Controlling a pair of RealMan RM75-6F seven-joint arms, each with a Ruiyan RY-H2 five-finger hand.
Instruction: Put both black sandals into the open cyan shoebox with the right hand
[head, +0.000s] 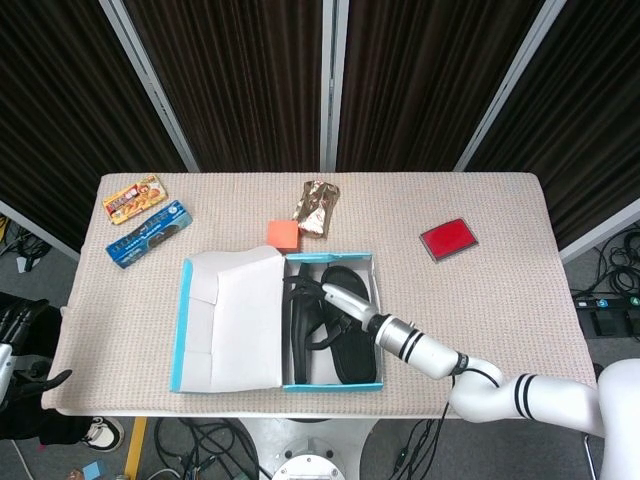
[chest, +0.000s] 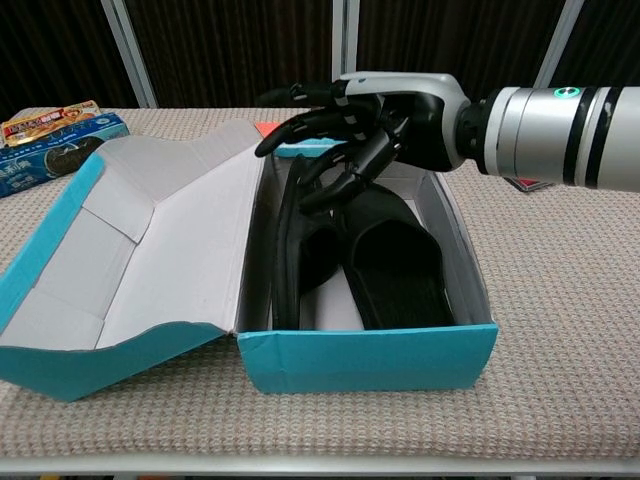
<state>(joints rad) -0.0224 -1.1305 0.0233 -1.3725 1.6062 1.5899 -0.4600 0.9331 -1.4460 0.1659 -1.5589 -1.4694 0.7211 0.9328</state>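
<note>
The open cyan shoebox lies at the table's front, its lid folded out to the left. Both black sandals are inside it. The left sandal stands on its edge against the box's left wall. The right sandal lies flat beside it. My right hand reaches over the far end of the box, fingers spread above the left sandal. In the head view my right hand sits over the sandals' far ends. My left hand hangs off the table's left edge, fingers apart, holding nothing.
An orange block sits just behind the box, with a foil packet beyond it. A red flat case lies at the right. A blue biscuit box and a yellow snack pack lie at the far left.
</note>
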